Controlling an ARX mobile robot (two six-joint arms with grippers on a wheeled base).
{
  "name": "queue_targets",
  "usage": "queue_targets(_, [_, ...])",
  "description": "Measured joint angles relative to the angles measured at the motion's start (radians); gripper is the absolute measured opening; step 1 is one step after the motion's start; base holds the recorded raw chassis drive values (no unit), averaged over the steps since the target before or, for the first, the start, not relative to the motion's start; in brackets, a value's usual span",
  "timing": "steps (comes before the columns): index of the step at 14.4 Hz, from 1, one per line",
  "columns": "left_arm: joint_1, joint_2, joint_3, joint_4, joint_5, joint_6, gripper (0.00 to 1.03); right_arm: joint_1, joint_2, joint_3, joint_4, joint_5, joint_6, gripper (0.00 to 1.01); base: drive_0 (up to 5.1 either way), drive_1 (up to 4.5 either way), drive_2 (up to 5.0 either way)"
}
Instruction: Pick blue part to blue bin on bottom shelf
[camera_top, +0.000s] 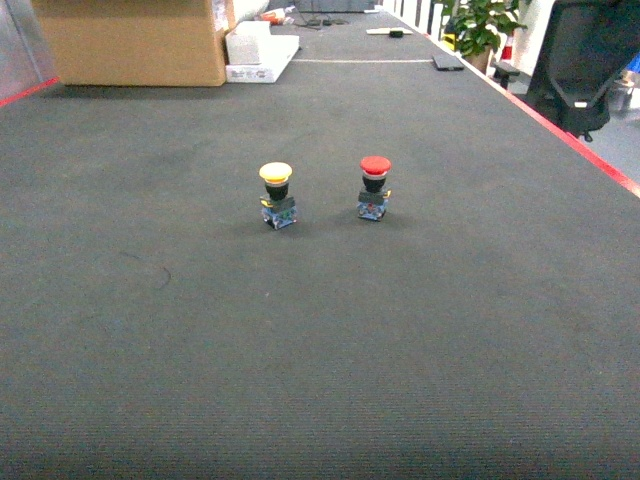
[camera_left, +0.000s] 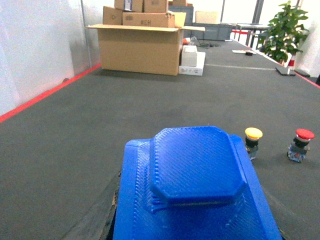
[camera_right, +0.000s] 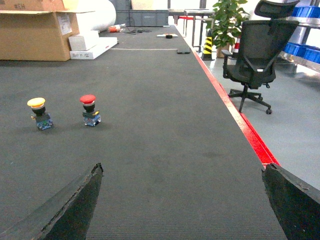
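Your left gripper holds the blue part, which fills its wrist view. Your right gripper is spread wide above the dark mat. 2 push-buttons stand near the mat's middle.

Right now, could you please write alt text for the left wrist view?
A blue part fills the lower centre, very near the camera. Beyond it on dark carpet stand a yellow-capped push-button and a red-capped push-button, with cardboard boxes farther back.

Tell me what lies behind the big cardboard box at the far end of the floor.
More cartons sit on top of the cardboard box, and a window with pale light shows above. White flat boxes lie beside it. The floor directly behind the box is hidden by it.
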Motion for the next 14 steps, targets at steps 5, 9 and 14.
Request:
queue_targets(5, [0.000,0.002,0.000,0.003,0.000,0.000,0.44,0.000,0.000,0.000,0.000,0.000,0.000,0.98,0.0,0.00,0.0])
queue_targets(9, [0.000,-0.002,0.000,0.006,0.000,-0.001,0.44,0.000,0.000,0.000,0.002,0.000,0.000,0.98,0.0,0.00,0.0])
queue_targets(14, [0.000,0.000,0.000,0.003,-0.003,-0.001,0.44,0.000,0.000,0.000,0.000,0.000,0.000,0.98,-0.3,-0.31,-0.3])
